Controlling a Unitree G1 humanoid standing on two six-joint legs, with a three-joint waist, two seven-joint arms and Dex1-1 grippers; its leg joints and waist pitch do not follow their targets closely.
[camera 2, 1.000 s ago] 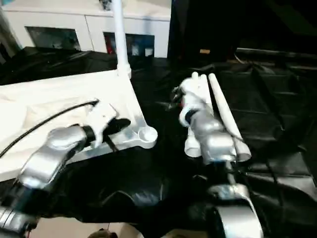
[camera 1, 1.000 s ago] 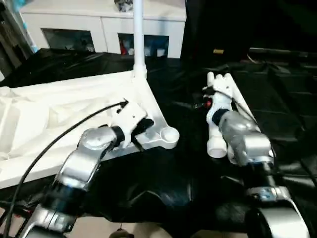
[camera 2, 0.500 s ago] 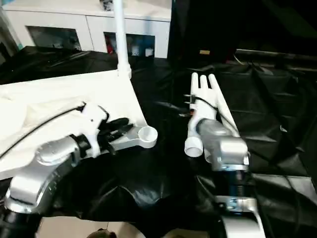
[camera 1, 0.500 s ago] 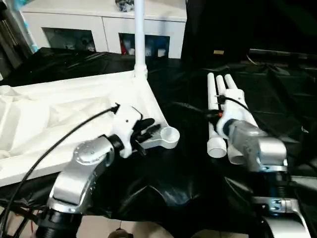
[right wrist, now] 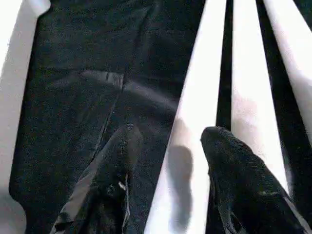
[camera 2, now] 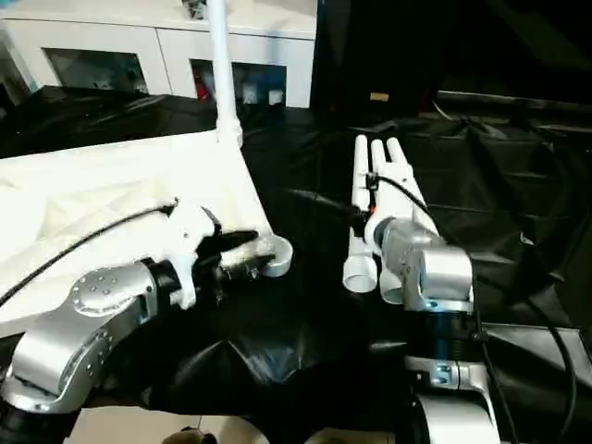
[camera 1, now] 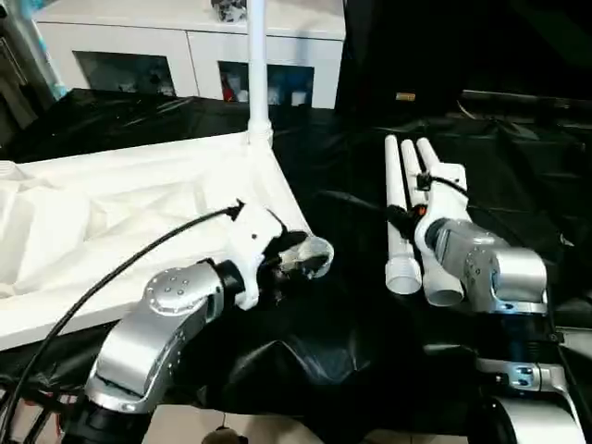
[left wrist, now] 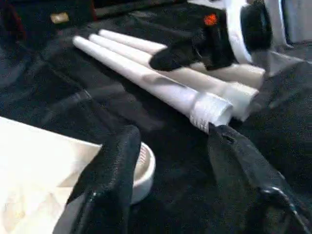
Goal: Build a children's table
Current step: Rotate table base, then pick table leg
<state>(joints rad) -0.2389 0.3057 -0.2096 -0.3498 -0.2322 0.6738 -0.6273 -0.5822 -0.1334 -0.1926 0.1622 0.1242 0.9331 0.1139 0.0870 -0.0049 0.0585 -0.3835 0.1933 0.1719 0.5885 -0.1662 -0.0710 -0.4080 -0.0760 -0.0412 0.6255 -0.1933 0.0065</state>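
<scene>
The children's table top [camera 1: 120, 222] lies underside up on the black cloth, with one white leg [camera 1: 257, 65] standing upright in its far corner. My left gripper [camera 1: 294, 253] is open at the near right corner socket [left wrist: 145, 166]; one finger [left wrist: 114, 165] is beside the socket, the other [left wrist: 243, 156] over bare cloth. Three loose legs [camera 1: 412, 199] lie side by side to the right. My right gripper [right wrist: 168, 139] is open above them, its fingers [right wrist: 229, 156] standing either side of the leftmost leg [right wrist: 200, 97], around its middle.
A white cabinet [camera 1: 176, 46] with glass doors stands behind the black-draped work table [camera 1: 351, 324]. A black cable [camera 1: 111, 277] runs along my left forearm. The work table's front edge is close below both arms.
Both grippers have gone from shut to open. My left gripper has moved right to the corner socket. My right arm has drawn back along the loose legs toward their near ends.
</scene>
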